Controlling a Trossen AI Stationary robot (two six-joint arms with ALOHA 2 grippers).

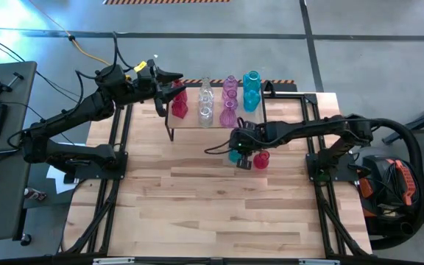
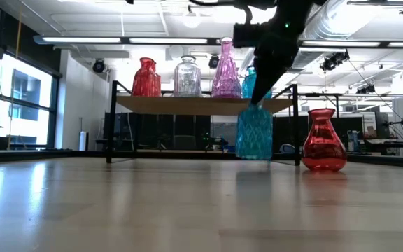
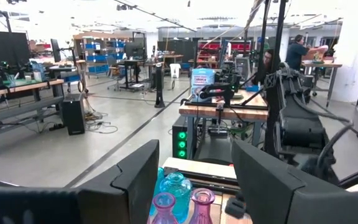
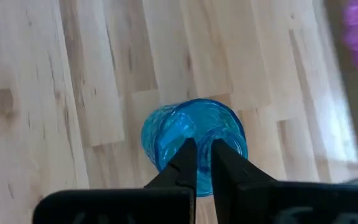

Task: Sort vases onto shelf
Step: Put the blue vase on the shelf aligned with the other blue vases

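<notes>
Left-side status first: the left gripper (image 1: 169, 83) hangs at the shelf's (image 1: 216, 125) left end, jaws spread and holding nothing, just beside the red vases (image 1: 179, 103) already placed there. Along the shelf, from left to right, stand the red vases, the clear vases (image 1: 205, 103), the pink-purple vases (image 1: 230, 101) and the teal vases (image 1: 252, 90), each colour in its own column.

In front of the shelf, just above the surface (image 1: 212, 213), the right gripper (image 1: 235, 152) is closed on the rim of a teal cylindrical vase (image 2: 255, 131); the right wrist view shows the two fingers pinching the glass wall at the mouth. In the low view the vase's base is slightly off the surface. A red bulbous vase (image 2: 324, 141) stands just beside it to the right, apart from it.

Procedure for the step in hand, as judged from this layout:
- Lift straight up until the base clears the shelf top; a rim pinch on smooth glass can let the vase swing or slip.
- Keep clear of the red bulbous vase during the lift.
- Carry to the teal column at the shelf's right end and lower without knocking its neighbours.
</notes>
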